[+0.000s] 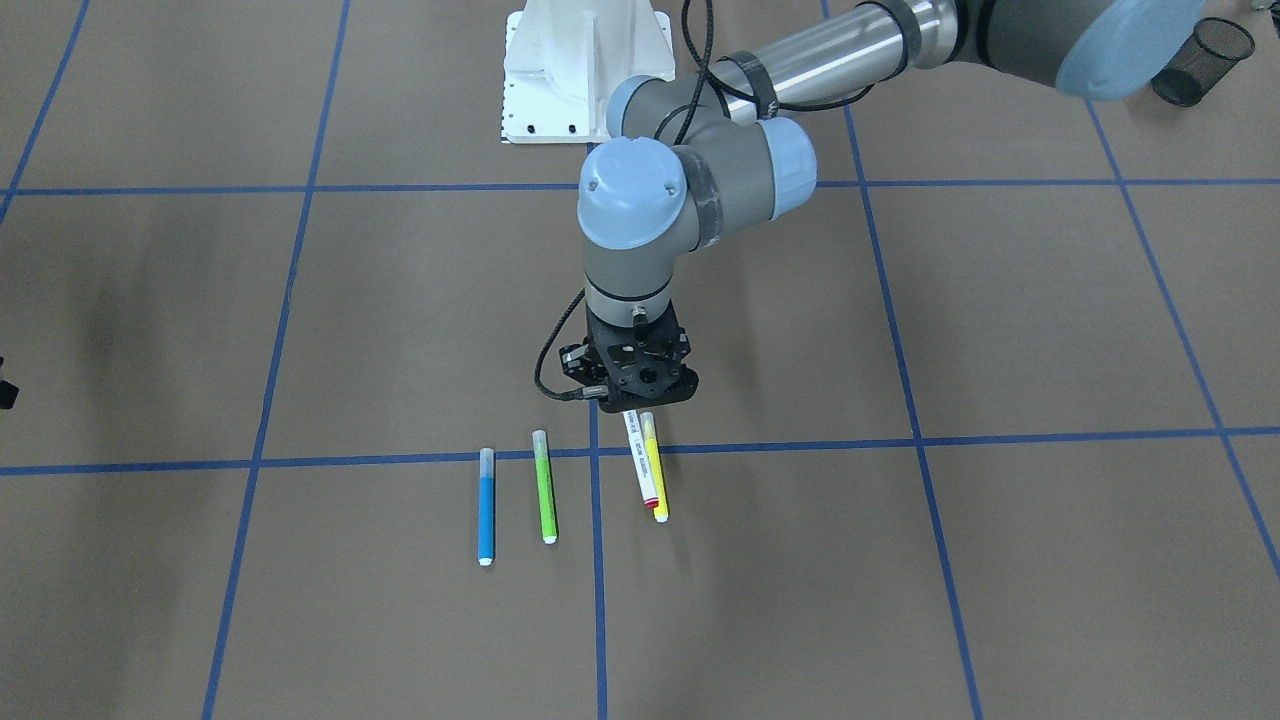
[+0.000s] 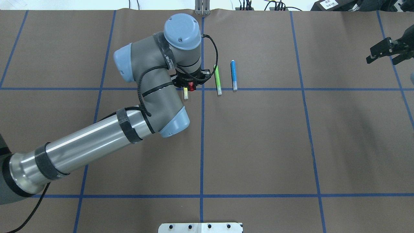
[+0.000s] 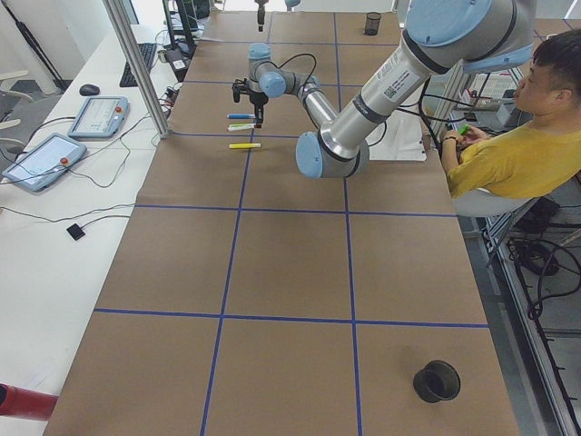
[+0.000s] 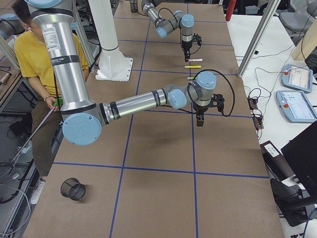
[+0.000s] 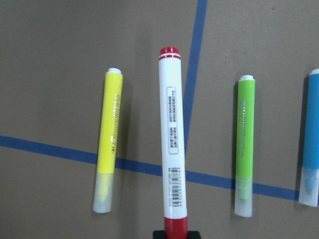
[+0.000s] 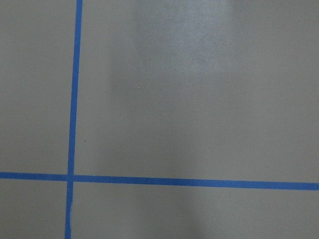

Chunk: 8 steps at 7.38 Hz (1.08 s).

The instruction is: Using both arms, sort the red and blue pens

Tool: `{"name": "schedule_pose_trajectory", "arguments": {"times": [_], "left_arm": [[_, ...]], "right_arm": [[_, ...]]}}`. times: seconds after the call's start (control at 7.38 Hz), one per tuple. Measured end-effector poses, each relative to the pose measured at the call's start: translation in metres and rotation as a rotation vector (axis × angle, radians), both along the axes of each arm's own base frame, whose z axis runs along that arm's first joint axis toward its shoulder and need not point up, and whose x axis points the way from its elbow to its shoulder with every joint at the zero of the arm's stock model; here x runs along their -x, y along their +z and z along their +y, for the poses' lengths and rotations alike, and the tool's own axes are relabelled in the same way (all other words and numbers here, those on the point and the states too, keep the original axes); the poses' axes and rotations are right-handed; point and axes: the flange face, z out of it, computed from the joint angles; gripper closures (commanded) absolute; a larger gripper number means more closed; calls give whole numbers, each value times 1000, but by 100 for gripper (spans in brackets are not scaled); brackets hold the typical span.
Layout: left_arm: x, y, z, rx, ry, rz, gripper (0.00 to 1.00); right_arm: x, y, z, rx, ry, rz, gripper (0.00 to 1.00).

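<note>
The red pen (image 5: pixel 172 139), white-barrelled with a red cap, is held level above the table and looks larger than the others in the left wrist view. My left gripper (image 1: pixel 645 400) is shut on its red-capped end (image 2: pixel 191 86), and the barrel (image 1: pixel 640 455) sticks out beside the yellow marker. The blue pen (image 1: pixel 486 510) lies flat on the paper two pens away (image 2: pixel 233 74), and it shows at the right edge (image 5: pixel 311 144) of the left wrist view. My right gripper (image 2: pixel 375 53) hangs open and holds nothing at the far right of the table, well away from every pen.
A green marker (image 1: pixel 545 490) lies between the blue pen and the gripper, and a yellow marker (image 1: pixel 655 470) lies right beside the red pen. A black mesh cup (image 1: pixel 1200 60) sits near the left arm's base, another (image 4: pixel 72 188) by the right arm. A person (image 3: pixel 517 154) sits behind the robot.
</note>
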Motion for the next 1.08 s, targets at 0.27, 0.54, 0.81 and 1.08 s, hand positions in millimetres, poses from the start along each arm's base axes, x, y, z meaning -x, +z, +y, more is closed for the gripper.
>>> {"name": "schedule_pose_trajectory", "arguments": {"times": [0.27,0.54,0.81,1.08], "left_arm": [[81,28,6,-3,77,-14,100],[163,56,27,-45,145,-69,100],[245,94,41,-15,143,-57,100],[315,130,38,96,98,18,100]], "right_arm": [[0,0,0,2,1,-1,0],[-1,0,1,1,2,-2,0],[0,0,1,2,1,-2,0],[0,1,1,4,1,-1,0]]}}
